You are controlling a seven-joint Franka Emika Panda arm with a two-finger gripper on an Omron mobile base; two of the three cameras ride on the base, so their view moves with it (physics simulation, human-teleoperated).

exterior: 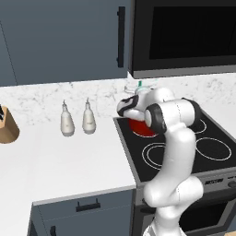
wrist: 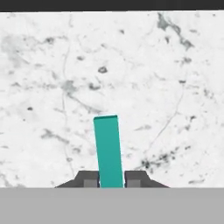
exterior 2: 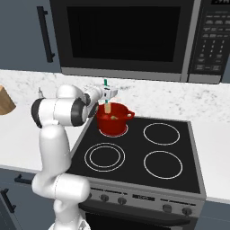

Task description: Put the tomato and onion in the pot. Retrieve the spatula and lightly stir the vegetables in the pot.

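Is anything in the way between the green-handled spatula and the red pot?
No, nothing visible. The gripper holds the teal-handled spatula upright, its pale head already dipping into the squat red pot on the black stove.

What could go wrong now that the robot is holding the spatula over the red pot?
The pincer grips the slim teal-handled spatula by a narrow stretch of handle, so hard stirring might make it twist or slip. The squat red pot sits loose on the black glass stovetop, so a sideways push could slide it off its burner. The spatula's pale head looks close to the rim and could catch on it.
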